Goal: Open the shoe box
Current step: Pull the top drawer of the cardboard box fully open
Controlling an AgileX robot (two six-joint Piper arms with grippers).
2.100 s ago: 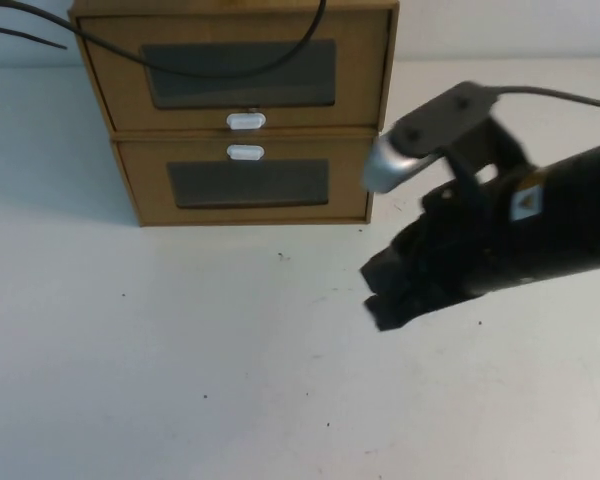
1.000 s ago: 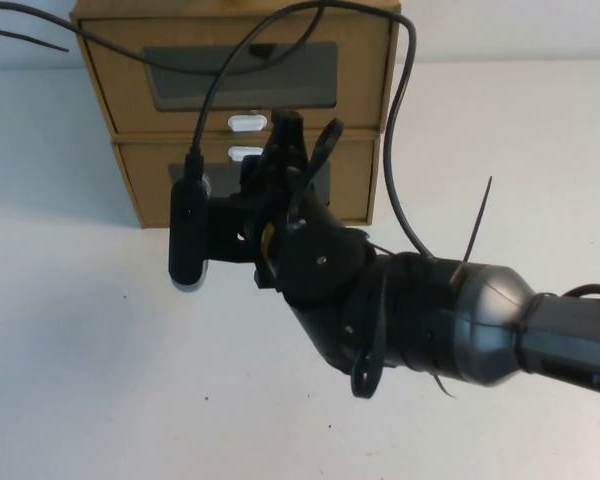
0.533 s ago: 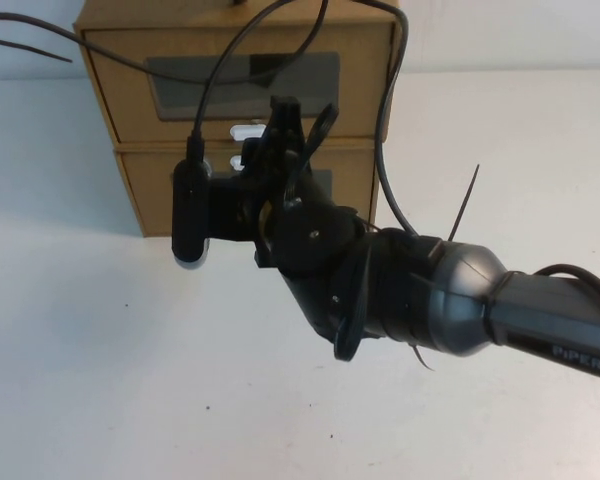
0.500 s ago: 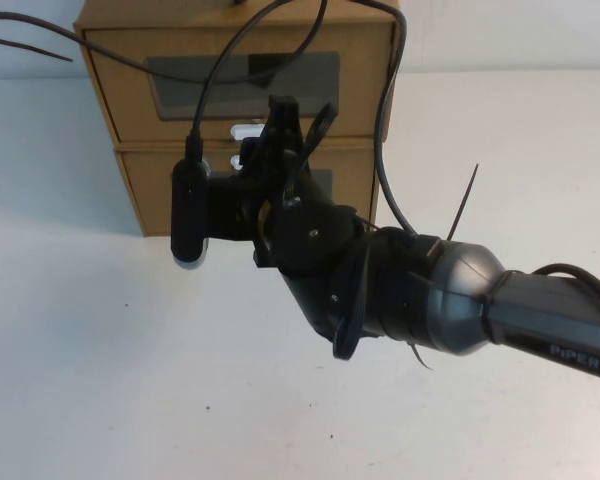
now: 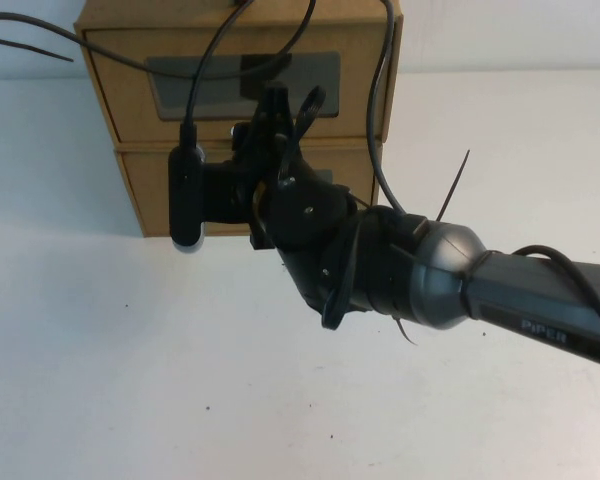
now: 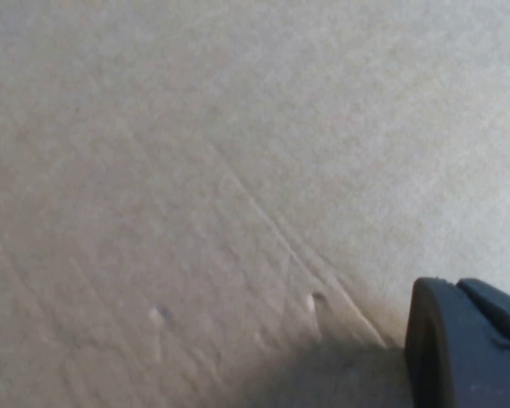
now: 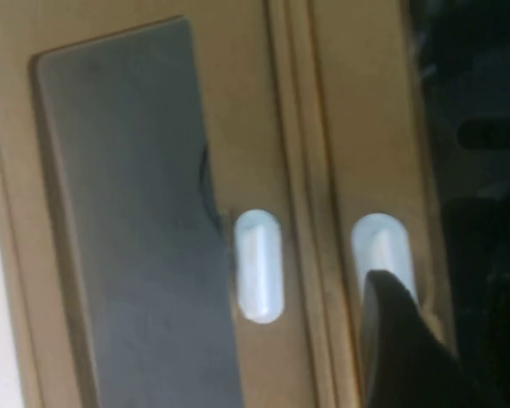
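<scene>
Fingers (image 7: 395, 340) of the right gripper (image 5: 288, 105) stand apart, pressed close to the front of the shoe box (image 5: 365, 70). One fingertip overlaps a white handle (image 7: 380, 246). A second white handle (image 7: 259, 265) sits just beside it on the neighbouring drawer front.

- White table (image 5: 100, 380) – matte, fills most of the high view and meets a pale wall (image 5: 500, 30) at the far edge.
- Shoe box – two tan cardboard drawer units stacked at the far left-centre of the table, each with a dark window (image 5: 180, 70); both drawers sit flush.
- Right arm (image 5: 540, 310) – reaches in from the right, with its wrist camera (image 5: 185, 190) out to the side.
- Black cables (image 5: 195, 90) – these cross the box front.
- Left gripper (image 6: 463, 344) – only a dark edge shows, close to a tan creased surface; open or closed cannot be told.
- Dark specks (image 5: 208, 407) – scattered on the table.
</scene>
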